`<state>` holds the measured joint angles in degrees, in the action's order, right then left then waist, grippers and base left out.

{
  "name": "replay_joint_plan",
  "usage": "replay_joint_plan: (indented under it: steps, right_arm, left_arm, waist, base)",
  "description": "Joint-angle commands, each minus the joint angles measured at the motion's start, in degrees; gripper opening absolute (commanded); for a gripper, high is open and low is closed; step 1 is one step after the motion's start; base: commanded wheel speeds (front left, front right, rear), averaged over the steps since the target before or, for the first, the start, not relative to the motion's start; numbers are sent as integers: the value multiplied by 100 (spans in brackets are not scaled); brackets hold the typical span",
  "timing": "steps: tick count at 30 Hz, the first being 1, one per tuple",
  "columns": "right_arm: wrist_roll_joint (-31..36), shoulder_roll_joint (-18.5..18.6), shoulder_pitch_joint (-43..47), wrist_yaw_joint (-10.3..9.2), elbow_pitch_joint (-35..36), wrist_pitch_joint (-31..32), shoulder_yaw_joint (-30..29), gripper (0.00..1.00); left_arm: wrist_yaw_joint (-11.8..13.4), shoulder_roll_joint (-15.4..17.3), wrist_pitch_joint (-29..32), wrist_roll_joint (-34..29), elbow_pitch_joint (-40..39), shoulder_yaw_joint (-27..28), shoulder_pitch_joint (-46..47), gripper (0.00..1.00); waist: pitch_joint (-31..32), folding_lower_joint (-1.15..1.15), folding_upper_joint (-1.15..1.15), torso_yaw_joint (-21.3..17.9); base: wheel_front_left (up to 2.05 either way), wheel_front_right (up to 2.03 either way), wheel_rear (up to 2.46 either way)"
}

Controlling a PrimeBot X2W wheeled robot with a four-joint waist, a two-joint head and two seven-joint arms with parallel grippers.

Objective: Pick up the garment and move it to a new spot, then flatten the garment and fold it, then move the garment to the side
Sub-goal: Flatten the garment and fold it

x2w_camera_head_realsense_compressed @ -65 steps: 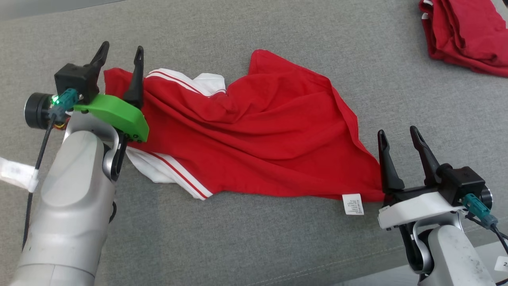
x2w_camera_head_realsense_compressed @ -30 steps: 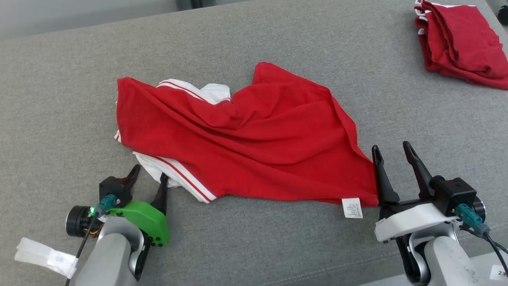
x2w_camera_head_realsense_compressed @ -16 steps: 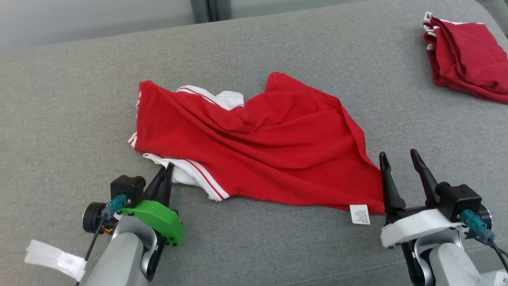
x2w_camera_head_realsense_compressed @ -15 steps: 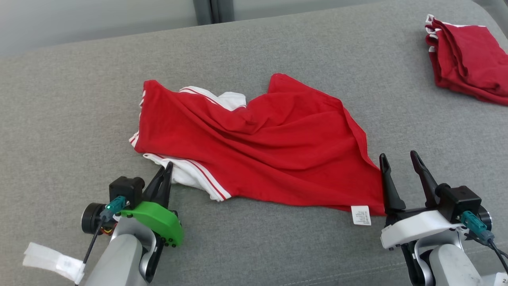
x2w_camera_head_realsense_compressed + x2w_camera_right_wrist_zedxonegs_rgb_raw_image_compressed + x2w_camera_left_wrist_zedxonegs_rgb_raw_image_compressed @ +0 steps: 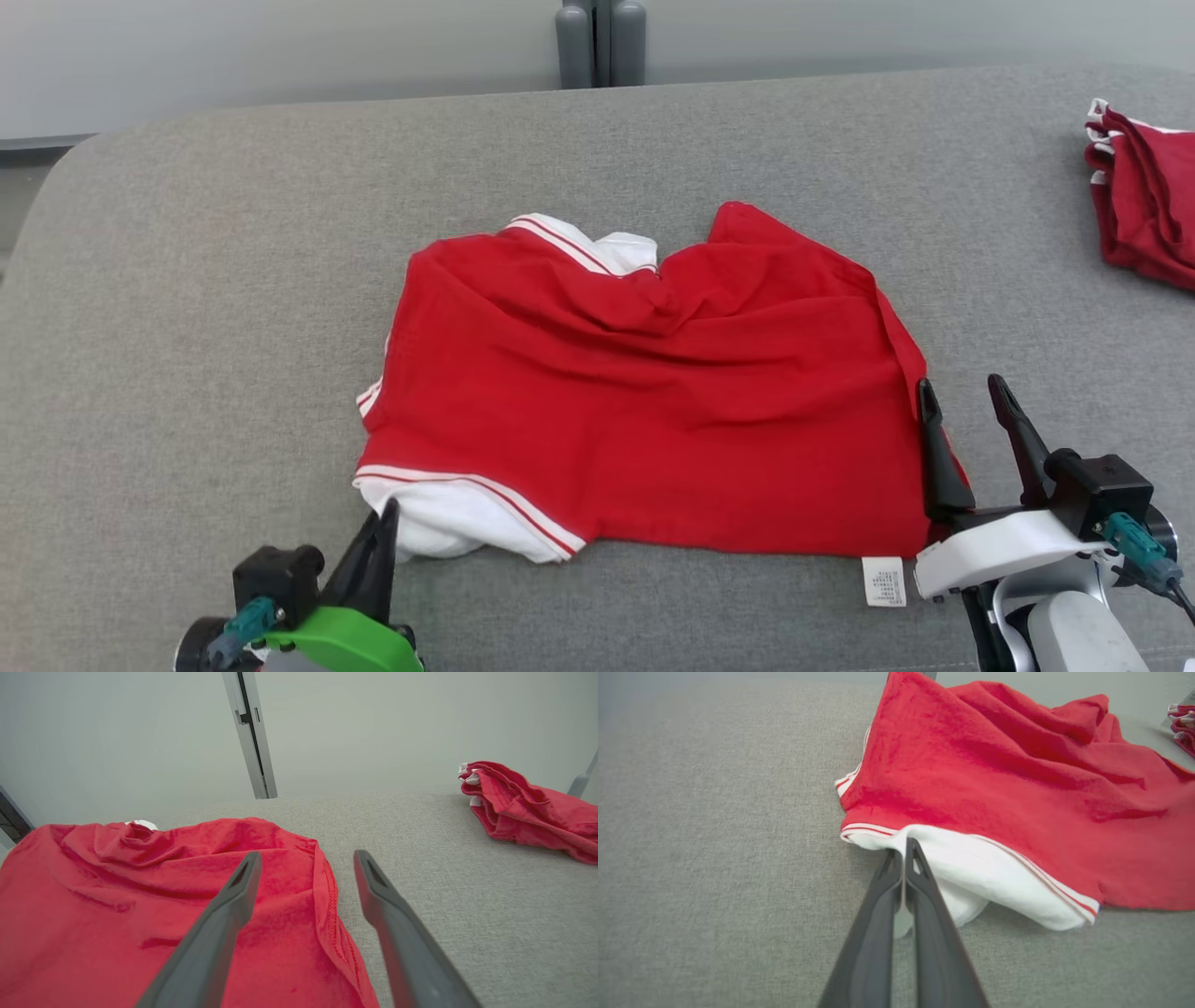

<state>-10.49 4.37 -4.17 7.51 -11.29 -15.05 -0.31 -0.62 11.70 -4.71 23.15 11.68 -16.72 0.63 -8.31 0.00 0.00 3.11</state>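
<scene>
Garment (image 5: 653, 411) lies squarer now, jaws of left gripper (image 5: 390, 511) pinching it.

The red shirt (image 5: 653, 392) lies spread in the middle of the grey cloth top (image 5: 205, 308); wide bare grey runs on its left and behind it, up to a grey post (image 5: 602, 42) at the back edge; on the right a bare strip lies between the shirt and a pile of red clothes (image 5: 1144, 210); the right gripper (image 5: 960, 385), fingers apart, sits at the shirt's right edge; the left gripper (image 5: 387, 515), pinched on the shirt's near left corner, fills that spot.
</scene>
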Motion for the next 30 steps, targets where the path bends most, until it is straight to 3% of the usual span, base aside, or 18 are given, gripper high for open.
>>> replay_joint_plan:
  steps: [1, 10, 11, 12, 22, 30]
  right_arm:
    - [-31, 13, 41, -4, -10, -16, -13, 100]
    - [-39, 53, -2, -4, -116, -16, 28, 100]
    - [-45, 63, 0, -4, -126, -16, 30, 100]
    - [-49, 72, 2, -4, -135, -16, 35, 100]
    - [-20, 61, 20, -4, -146, -16, 47, 100]
    - [-22, 56, -79, -4, -184, -16, 102, 100]
  left_arm:
    - [51, 28, 71, 61, -160, 14, -174, 0]
    - [177, 72, 410, 230, -563, -25, -643, 0]
    - [203, 86, 394, 198, -568, -17, -621, 39]
    - [218, 104, 338, 161, -571, -10, -581, 98]
    - [170, 294, -222, -2, -495, 245, 127, 100]
    - [32, 450, -261, -34, 357, 301, 887, 100]
  waist:
    - [-9, 0, 0, 71]
    - [101, 0, 0, 81]
    - [116, 0, 0, 71]
    - [132, 0, 0, 55]
    - [167, 0, 0, -128]
    - [54, 0, 0, -382]
  base:
    - [0, 0, 0]
    - [0, 0, 0]
    - [0, 0, 0]
    - [0, 0, 0]
    - [0, 0, 0]
    - [0, 0, 0]
